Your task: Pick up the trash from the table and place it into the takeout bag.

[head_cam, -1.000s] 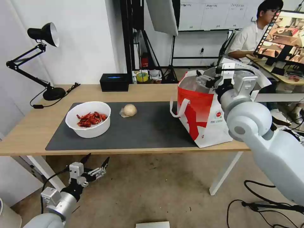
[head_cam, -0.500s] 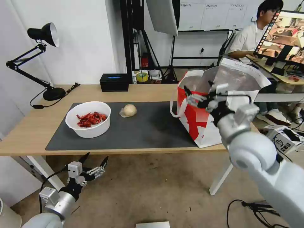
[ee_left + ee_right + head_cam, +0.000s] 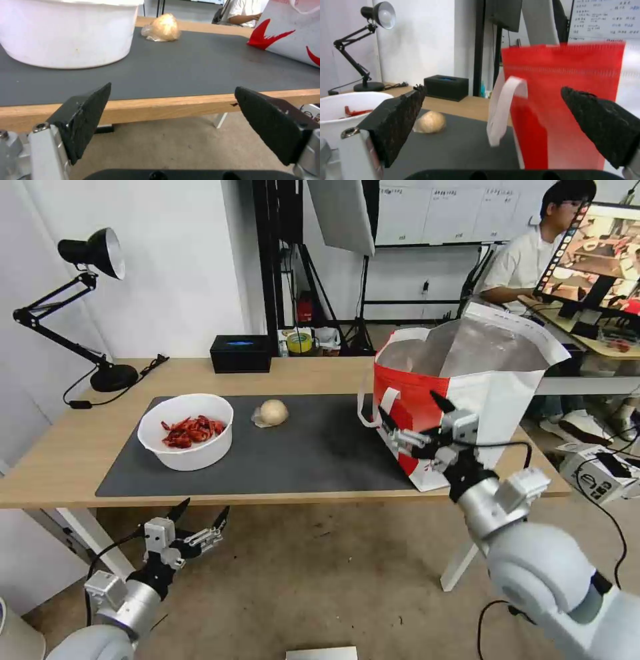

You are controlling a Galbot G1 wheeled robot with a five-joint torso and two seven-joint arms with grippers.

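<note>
Right tool (image 3: 412,419): empty, fingers spread wide; held in front of the red face of the takeout bag (image 3: 467,400), at the near right edge of the tabletop (image 3: 60,447), pointed toward 10 o'clock across the mat (image 3: 313,447).
Left tool (image 3: 202,517): empty, fingers spread wide; parked below the near tabletop edge, under the bowl's side.
Takeout bag: upright at 3 o'clock on the mat, mouth open, foil lining exposed; one white loop handle (image 3: 501,107) hangs down the red face just beside the right tool.
Bun (image 3: 273,411): resting on the mat at roughly 9 o'clock from the right tool, on a scrap of clear wrap, well apart from the bag.
Bowl of red shells (image 3: 187,430): at 9 o'clock on the mat, near the bun but not touching it.
Tissue box (image 3: 241,353): black, behind the mat at 12 o'clock; not trash, to be left.
Step judged in hand: withdrawal of the right tool from the bag.
Handling notes: the hanging handle is best cleared before any reach is made. The bun is judged soft and round, so it should be straddled across its widest part and closed on gently. The loose wrap may slip or trail. The bowl is judged to call for a level carry.
</note>
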